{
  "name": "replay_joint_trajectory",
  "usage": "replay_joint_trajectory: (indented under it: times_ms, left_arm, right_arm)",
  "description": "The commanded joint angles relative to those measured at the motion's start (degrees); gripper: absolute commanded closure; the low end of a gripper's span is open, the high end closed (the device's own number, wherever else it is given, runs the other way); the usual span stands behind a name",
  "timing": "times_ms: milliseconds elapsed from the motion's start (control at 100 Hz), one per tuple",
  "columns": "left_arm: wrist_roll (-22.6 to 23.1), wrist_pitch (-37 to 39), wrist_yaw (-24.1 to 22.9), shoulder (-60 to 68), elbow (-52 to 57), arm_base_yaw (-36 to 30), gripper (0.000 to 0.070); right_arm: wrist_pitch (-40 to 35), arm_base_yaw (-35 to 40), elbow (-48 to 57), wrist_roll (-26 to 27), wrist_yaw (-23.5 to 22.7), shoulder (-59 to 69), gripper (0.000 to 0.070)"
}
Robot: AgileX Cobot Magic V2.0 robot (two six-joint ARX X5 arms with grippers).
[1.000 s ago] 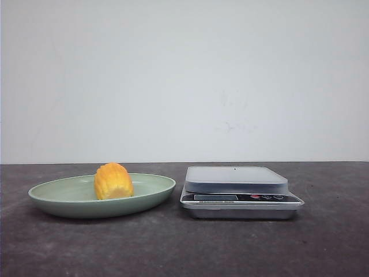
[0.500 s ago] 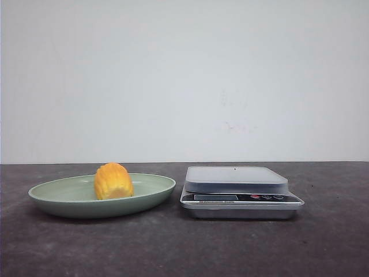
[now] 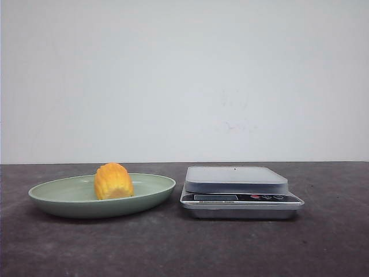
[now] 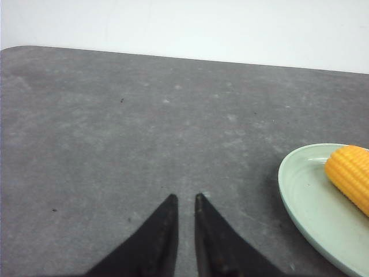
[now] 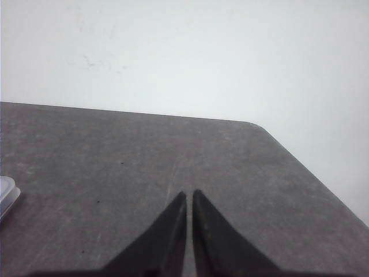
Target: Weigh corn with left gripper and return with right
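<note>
Still, your corn [image 3: 113, 181] lay in the plate [image 3: 57, 199], left of the scale [image 3: 236, 179], its long axis slanting across the plate in the left wrist view. Your left gripper [image 4: 184, 203] was the nearer one, fingers nearly pressed together, holding nothing above the surface [image 4: 115, 144], with the corn off to one side. Your right gripper [image 5: 189, 198] looked equally closed and empty.

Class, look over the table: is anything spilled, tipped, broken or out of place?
Nothing stands out. The corn lies in the green plate, the scale sits level beside it with its platform bare, and no spill shows.

green plate [image 3: 63, 202], kitchen scale [image 3: 241, 193] — grey table [image 3: 184, 248]
</note>
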Motion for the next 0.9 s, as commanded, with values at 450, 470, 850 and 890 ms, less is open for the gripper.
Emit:
replay_joint_trajectory:
  times_ms: [450, 470, 850, 890]
  left_arm:
    - [-0.04, 0.22, -0.07, -0.07, -1.01, 0.07, 0.0675]
    - [-0.24, 0.20, -0.07, -0.07, -1.01, 0.07, 0.0675]
    - [-12.57, 6.62, 1.77, 0.44, 1.73, 0.04, 0.0685]
    - [-14.38, 6.51, 2.14, 1.18, 3.32, 0.00, 0.0685]
  right_arm:
    - [-2.01, -0.02, -0.13, 12.35, -4.09, -0.15, 0.0689]
    - [-2.93, -0.02, -0.13, 12.92, -4.42, -0.15, 0.0690]
    - [-11.56, 0.00, 2.60, 22.18, -6.45, 0.70, 0.0697]
    - [-12.41, 0.00, 3.93, 23.39, -6.60, 1.49, 0.0697]
